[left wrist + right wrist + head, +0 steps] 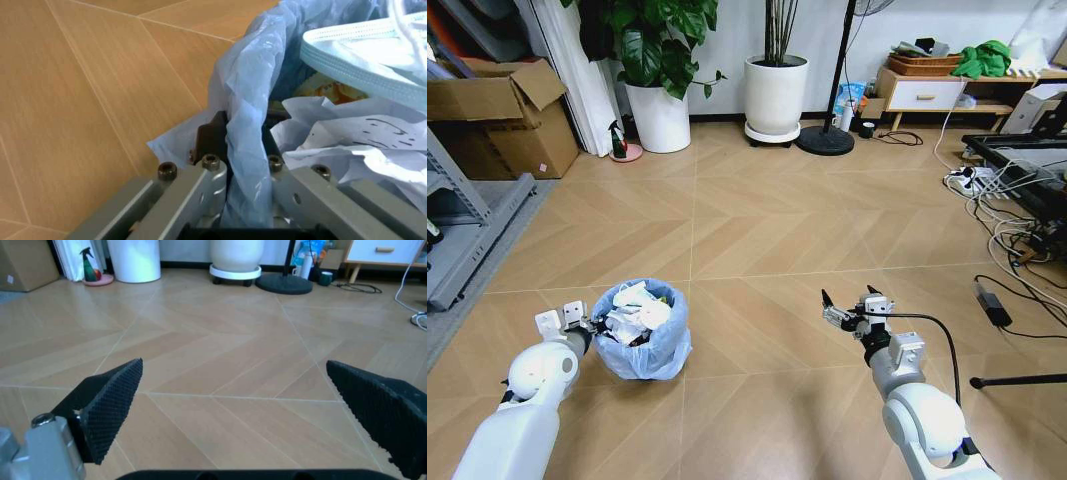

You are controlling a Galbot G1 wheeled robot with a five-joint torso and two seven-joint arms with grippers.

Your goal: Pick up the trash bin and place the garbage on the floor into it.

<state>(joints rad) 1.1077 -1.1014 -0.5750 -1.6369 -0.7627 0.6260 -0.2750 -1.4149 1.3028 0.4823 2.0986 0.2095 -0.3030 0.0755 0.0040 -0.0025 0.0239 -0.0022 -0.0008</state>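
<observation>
The trash bin [642, 352] stands on the floor [757, 330] at my lower left, lined with a light-blue bag [253, 75]. Garbage fills it: crumpled white paper [639, 318] and, in the left wrist view, marked paper wads [353, 135] under a light-blue strap [360, 55]. My left gripper [592, 325] is shut on the bin's near-left rim, one finger outside and one inside the bag [243, 150]. My right gripper [848, 300] hangs open well above bare planks at the lower right, its ribbed pads [113, 400] wide apart with nothing between them.
Two white plant pots [659, 115] [775, 95] and a black stand base [825, 140] line the far wall. Cardboard boxes [497, 115] and a grey metal rack [467, 230] are on the left. Cables and a power strip [972, 180] lie on the right.
</observation>
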